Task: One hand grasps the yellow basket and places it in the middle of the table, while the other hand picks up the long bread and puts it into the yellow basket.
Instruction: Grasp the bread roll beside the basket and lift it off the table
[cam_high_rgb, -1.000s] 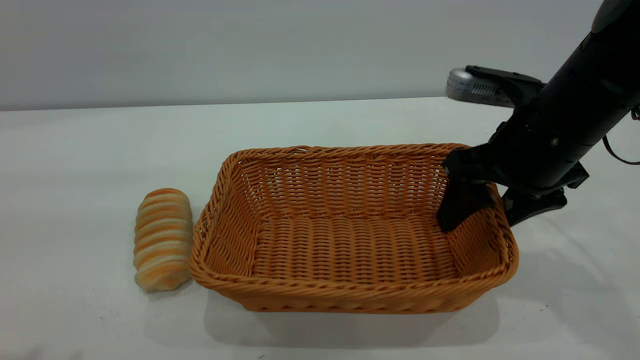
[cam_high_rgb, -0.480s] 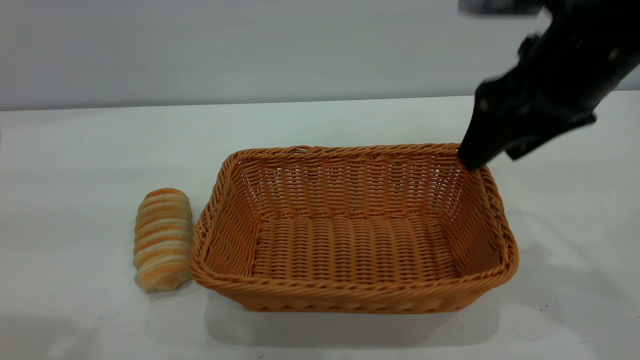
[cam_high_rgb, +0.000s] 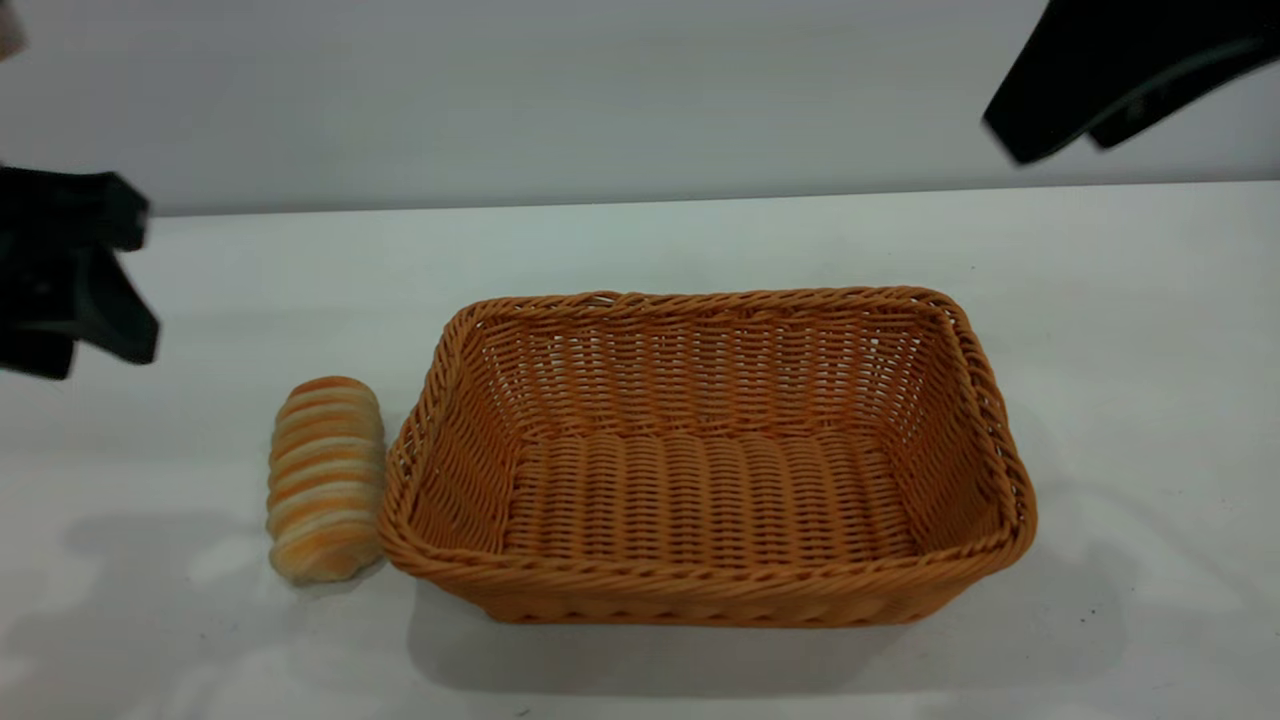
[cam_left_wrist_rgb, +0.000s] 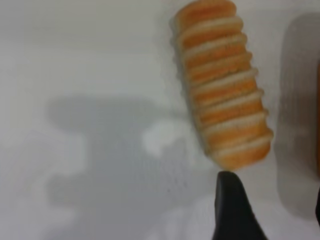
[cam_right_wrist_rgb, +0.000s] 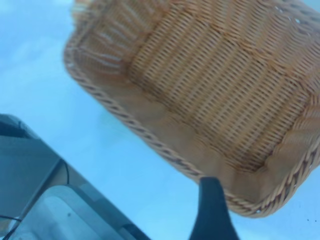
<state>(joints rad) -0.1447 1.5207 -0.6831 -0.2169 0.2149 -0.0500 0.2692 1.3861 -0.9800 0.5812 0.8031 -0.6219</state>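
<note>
The yellow basket (cam_high_rgb: 708, 458) sits mid-tabletop (cam_high_rgb: 1120, 300), the long bread (cam_high_rgb: 325, 478) just off its left end. The left gripper (cam_high_rgb: 75, 300) hovers near the left edge, the right gripper (cam_high_rgb: 1050, 135) above the back-right corner; both have fingers spread, holding nothing.

A plain pale grey wall (cam_high_rgb: 560, 90) runs behind the white table (cam_high_rgb: 700, 240), meeting its far edge in a straight line. Soft shadows (cam_high_rgb: 130, 560) lie on the tabletop. The right wrist view shows the basket and some grey equipment in the lower-left corner.
</note>
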